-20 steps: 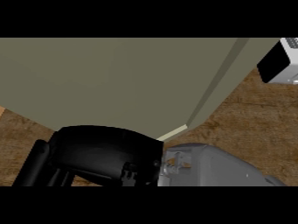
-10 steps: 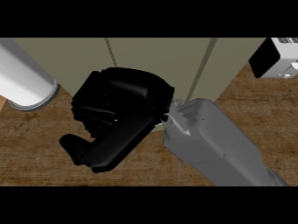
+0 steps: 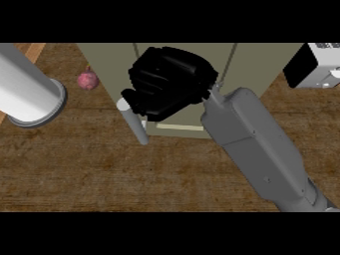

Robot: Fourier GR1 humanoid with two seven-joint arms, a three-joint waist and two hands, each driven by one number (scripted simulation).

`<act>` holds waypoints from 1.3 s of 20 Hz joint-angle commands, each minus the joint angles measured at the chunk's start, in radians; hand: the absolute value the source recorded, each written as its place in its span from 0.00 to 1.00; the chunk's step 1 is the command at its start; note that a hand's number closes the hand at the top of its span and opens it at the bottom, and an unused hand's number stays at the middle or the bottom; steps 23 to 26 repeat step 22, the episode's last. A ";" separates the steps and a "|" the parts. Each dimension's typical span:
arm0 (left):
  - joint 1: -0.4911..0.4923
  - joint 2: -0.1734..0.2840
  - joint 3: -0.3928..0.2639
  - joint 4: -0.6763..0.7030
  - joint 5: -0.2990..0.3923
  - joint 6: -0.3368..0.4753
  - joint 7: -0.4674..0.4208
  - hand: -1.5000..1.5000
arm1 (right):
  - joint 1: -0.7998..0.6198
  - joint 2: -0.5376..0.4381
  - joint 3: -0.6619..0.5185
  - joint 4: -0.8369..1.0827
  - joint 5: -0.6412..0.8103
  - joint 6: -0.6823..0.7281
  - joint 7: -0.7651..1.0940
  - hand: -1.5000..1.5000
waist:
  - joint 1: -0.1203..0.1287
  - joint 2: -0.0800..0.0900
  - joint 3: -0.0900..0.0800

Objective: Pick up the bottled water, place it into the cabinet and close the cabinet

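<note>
Apparently the right hand (image 3: 169, 79) is empty. A slim, pale, round-ended shaft juts out from under its thumb side and slants down toward the worktop (image 3: 91, 169). I take this for the cabinet door's handle. Directly behind and beneath the hand is the cabinet (image 3: 254, 60). Off to its left lie a small reddish vegetable (image 3: 87, 79) and, farther out, a big pale cylinder (image 3: 18, 89) I cannot identify. A white appliance (image 3: 323, 64) sits well to its right. The left hand does not show.

A water bottle is probably light, stiff and smooth, so it may slip or swing. The safest hold is round its middle, keeping it upright through the cabinet opening.
</note>
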 commanded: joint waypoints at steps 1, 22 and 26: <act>0.005 -0.038 0.022 -0.001 -0.021 -0.058 -0.008 0.00 | -0.035 -0.035 -0.068 0.131 0.079 0.100 -0.125 1.00 | 0.009 0.003 0.000; -0.097 -0.052 -0.002 -0.008 -0.040 -0.026 0.093 0.00 | -0.247 -0.029 -0.176 0.226 0.277 -0.063 -0.274 0.00 | 0.007 0.007 0.000; -0.097 -0.052 -0.002 -0.008 -0.040 -0.026 0.093 0.00 | -0.247 -0.029 -0.176 0.226 0.277 -0.063 -0.274 0.00 | 0.007 0.007 0.000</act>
